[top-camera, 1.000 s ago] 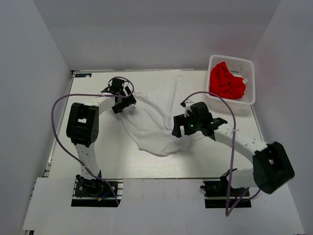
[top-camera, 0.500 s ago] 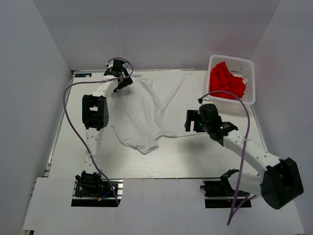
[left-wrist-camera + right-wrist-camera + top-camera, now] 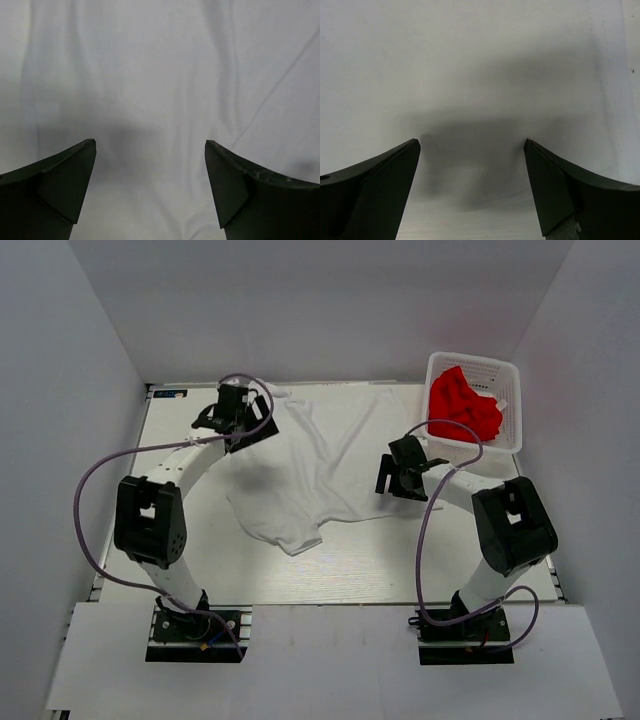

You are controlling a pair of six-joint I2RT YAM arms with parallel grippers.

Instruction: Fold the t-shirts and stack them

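The white t-shirt (image 3: 325,455) lies spread and wrinkled across the middle of the table, with a bunched lobe at its near left. My left gripper (image 3: 243,428) is open at the shirt's far left corner. In its wrist view the gripper (image 3: 150,142) is empty over white cloth (image 3: 160,75). My right gripper (image 3: 398,478) is open at the shirt's right edge. In its wrist view the gripper (image 3: 472,141) is empty above a pale surface. The red t-shirt (image 3: 462,405) lies crumpled in the white basket (image 3: 510,375).
The basket stands at the table's far right corner, close behind my right arm. Grey walls close in the table on the left, back and right. Purple cables loop off both arms.
The white shirt has been drawn out toward the back and right and lies flatter. My left gripper has lifted at the far left corner. My right gripper has moved right.
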